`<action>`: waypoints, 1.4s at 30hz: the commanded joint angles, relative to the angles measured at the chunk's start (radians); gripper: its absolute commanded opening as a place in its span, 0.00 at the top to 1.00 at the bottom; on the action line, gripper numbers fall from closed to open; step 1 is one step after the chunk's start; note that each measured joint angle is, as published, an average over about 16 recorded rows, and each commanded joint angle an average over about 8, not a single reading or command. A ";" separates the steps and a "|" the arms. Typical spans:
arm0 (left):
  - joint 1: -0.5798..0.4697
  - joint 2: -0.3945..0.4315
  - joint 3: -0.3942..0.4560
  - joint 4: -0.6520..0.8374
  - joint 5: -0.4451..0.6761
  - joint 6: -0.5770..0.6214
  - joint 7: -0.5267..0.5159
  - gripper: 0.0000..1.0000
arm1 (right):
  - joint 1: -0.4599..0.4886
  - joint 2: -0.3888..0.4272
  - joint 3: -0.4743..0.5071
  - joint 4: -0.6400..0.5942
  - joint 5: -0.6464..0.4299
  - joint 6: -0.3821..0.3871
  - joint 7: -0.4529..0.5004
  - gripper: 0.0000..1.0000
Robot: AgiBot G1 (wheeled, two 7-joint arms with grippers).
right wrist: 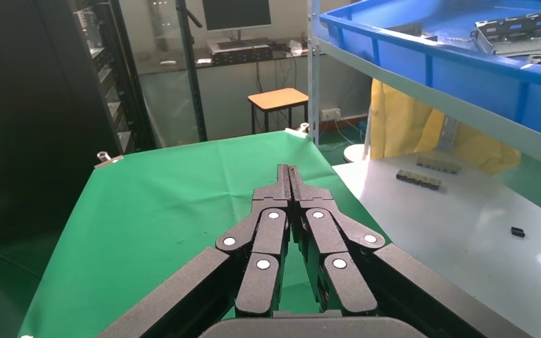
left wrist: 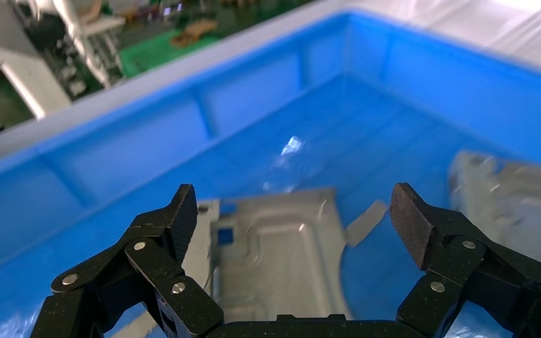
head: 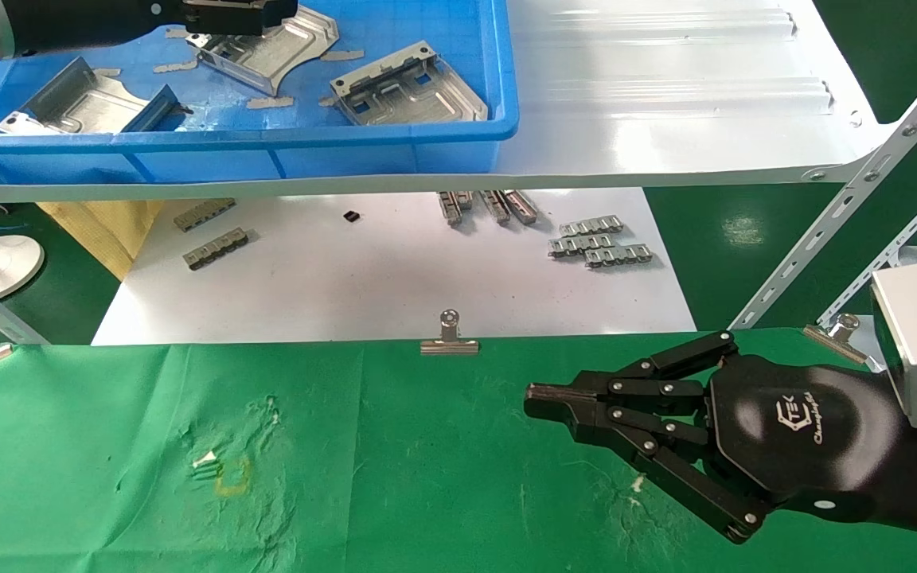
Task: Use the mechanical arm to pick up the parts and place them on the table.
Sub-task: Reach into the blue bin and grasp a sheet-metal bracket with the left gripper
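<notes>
Three silver stamped parts lie in a blue bin: one in the middle (head: 267, 52), one at the right (head: 407, 83), one at the left (head: 84, 99). My left gripper (head: 239, 16) hangs open over the middle part, apart from it. In the left wrist view the left gripper (left wrist: 296, 211) has its jaws wide apart, the middle part (left wrist: 275, 246) below between them and another part (left wrist: 514, 197) to the side. My right gripper (head: 534, 395) is shut and empty, high over the green cloth table (head: 347, 446); it also shows in the right wrist view (right wrist: 288, 172).
The blue bin (head: 228, 139) stands on a glossy white shelf (head: 665, 95) with slanted metal braces (head: 848, 191). Below, a white tabletop (head: 387, 270) holds small grey link strips (head: 598, 243). Binder clips (head: 449, 338) hold the cloth; a yellow square mark (head: 233, 475) is at front left.
</notes>
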 commanded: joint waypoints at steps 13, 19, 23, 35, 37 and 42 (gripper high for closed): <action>-0.105 0.062 0.071 0.198 0.111 -0.049 0.004 1.00 | 0.000 0.000 0.000 0.000 0.000 0.000 0.000 0.00; -0.109 0.070 0.077 0.216 0.121 -0.087 0.032 1.00 | 0.000 0.000 0.000 0.000 0.000 0.000 0.000 0.00; -0.109 0.076 0.078 0.226 0.123 -0.132 0.046 1.00 | 0.000 0.000 0.000 0.000 0.000 0.000 0.000 0.00; -0.110 0.097 0.084 0.257 0.132 -0.188 0.043 1.00 | 0.000 0.000 0.000 0.000 0.000 0.000 0.000 0.00; -0.109 0.099 0.083 0.261 0.131 -0.188 0.038 1.00 | 0.000 0.000 0.000 0.000 0.000 0.000 0.000 0.00; -0.102 0.102 0.077 0.262 0.123 -0.183 0.032 1.00 | 0.000 0.000 0.000 0.000 0.000 0.000 0.000 0.00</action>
